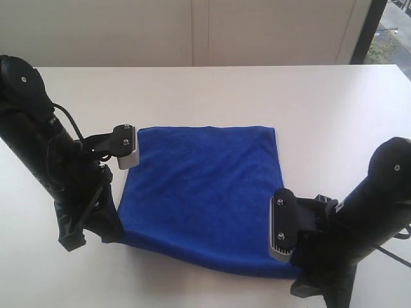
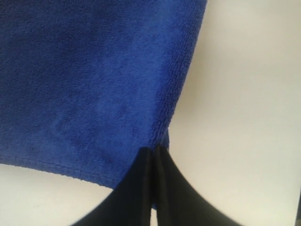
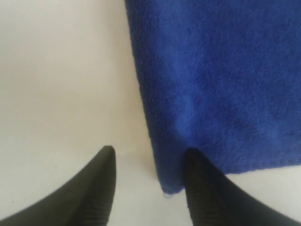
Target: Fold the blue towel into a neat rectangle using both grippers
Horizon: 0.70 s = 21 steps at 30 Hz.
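Blue towel (image 1: 205, 192) was spread flat on the table (image 1: 257, 96). One towel corner was pinched by the left gripper (image 2: 153, 155), jaws pressed together. The neighbouring corner was straddled by the spread right gripper (image 3: 148, 162). If too little cloth were caught there, slippage and a skewed fold could be expected.
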Tool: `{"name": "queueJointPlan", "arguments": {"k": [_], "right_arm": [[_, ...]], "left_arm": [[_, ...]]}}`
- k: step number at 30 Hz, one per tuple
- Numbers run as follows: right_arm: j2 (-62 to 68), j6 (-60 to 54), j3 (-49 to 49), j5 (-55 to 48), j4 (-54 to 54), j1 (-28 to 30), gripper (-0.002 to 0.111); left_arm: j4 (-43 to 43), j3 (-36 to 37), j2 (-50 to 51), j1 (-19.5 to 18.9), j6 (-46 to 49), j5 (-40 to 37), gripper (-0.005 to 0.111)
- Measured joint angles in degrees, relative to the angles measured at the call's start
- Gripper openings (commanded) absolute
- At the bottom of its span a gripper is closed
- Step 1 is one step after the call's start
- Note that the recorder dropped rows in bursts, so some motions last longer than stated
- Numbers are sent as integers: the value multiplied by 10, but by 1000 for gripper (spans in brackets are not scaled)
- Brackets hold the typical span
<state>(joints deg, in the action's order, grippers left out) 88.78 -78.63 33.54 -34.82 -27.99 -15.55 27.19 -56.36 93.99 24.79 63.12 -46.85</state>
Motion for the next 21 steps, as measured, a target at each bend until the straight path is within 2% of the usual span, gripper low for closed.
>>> {"name": "queueJointPlan", "arguments": {"k": [8, 21], "right_arm": [[21, -3, 1, 14, -4, 0, 33], [25, -3, 1, 55, -4, 0, 0]], "left_arm": [[0, 0, 0, 0, 0, 1, 0], [1, 0, 0, 0, 0, 1, 0]]}}
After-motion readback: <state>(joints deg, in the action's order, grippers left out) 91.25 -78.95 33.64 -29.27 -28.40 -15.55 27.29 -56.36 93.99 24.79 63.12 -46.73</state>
